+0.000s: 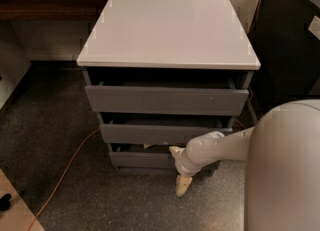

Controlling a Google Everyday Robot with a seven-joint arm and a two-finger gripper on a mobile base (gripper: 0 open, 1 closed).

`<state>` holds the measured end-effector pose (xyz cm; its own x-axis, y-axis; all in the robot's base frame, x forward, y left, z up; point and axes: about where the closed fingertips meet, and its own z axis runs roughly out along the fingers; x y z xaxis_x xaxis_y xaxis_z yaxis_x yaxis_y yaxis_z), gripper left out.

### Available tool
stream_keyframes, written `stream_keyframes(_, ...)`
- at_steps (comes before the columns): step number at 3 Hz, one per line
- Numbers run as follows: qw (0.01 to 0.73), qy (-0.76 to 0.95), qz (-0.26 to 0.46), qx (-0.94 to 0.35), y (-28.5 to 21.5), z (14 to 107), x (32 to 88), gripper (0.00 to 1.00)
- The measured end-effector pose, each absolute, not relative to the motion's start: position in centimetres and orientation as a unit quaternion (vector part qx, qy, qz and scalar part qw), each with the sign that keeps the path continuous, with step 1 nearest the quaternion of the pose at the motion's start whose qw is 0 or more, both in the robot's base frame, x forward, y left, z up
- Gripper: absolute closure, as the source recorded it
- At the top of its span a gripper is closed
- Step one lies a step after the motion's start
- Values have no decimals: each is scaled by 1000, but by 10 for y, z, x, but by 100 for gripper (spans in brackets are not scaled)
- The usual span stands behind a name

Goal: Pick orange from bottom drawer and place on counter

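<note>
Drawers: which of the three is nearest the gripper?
The bottom drawer, the lowest, narrowest front; the gripper is at its right end, below the two larger drawers.
</note>
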<state>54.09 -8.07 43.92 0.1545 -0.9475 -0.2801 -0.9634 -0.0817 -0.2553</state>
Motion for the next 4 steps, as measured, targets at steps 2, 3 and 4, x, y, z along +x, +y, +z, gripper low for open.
stream_keyframes(2, 228, 644, 28, -729, -100, 395, 548, 0)
stream_keyframes(3, 232, 644, 42, -727, -98, 388, 549, 0)
stream_keyframes(4, 252, 643, 57, -721, -96, 367, 557, 0)
